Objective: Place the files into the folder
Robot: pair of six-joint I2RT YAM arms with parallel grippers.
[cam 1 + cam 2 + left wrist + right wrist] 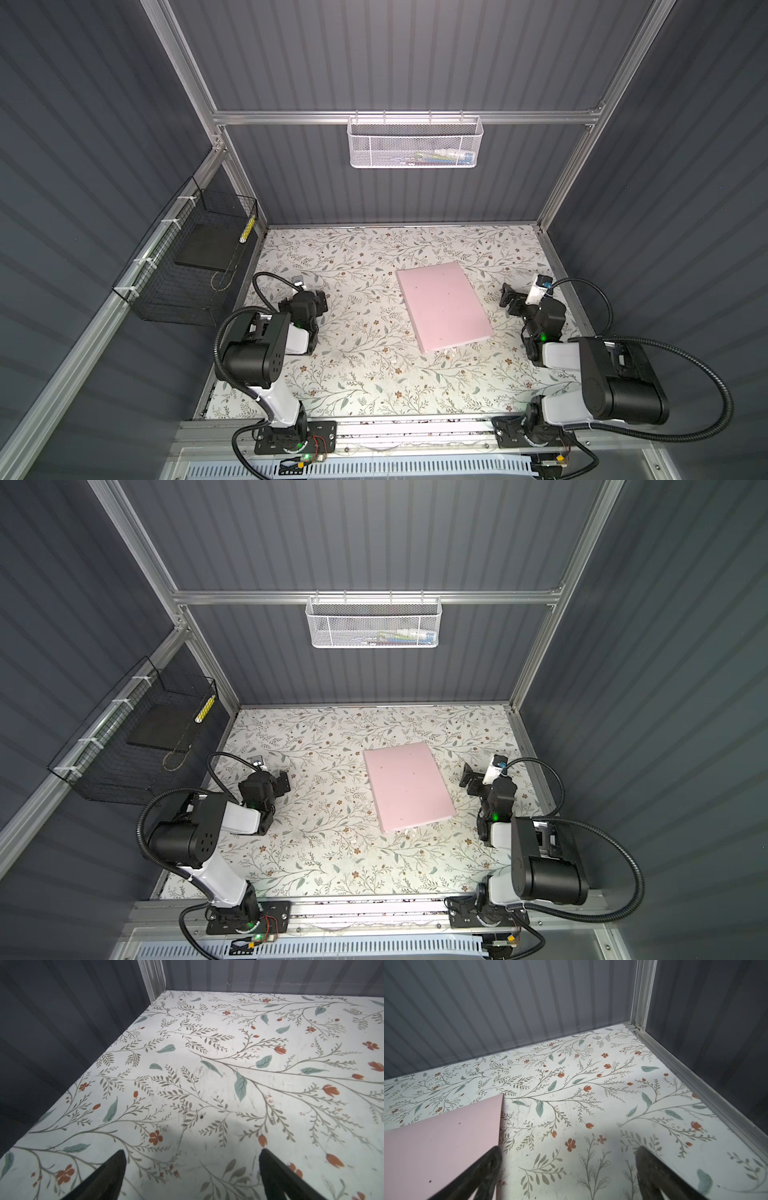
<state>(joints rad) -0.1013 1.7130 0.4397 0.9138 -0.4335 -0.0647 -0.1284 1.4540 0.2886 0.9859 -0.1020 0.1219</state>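
The folder (442,305) (409,785) is a pale pink rectangle lying shut and flat on the flowered table (353,374), right of the middle and turned a little askew. Small whitish bits stick out at its near edge; I cannot tell what they are. The files are out of view. My left gripper (321,298) (285,781) hovers open over bare table left of the folder, and the left wrist view shows nothing between its fingers (192,1153). My right gripper (508,297) (467,780) stands open just right of the folder, empty too (569,1150), with the folder's corner (436,1147) beside one finger.
A black wire basket (187,266) hangs on the left wall with a flat black slab (208,249) inside. A white mesh basket (415,143) holding small items hangs from the back rail. Grey ribbed walls and aluminium posts close in the table on three sides.
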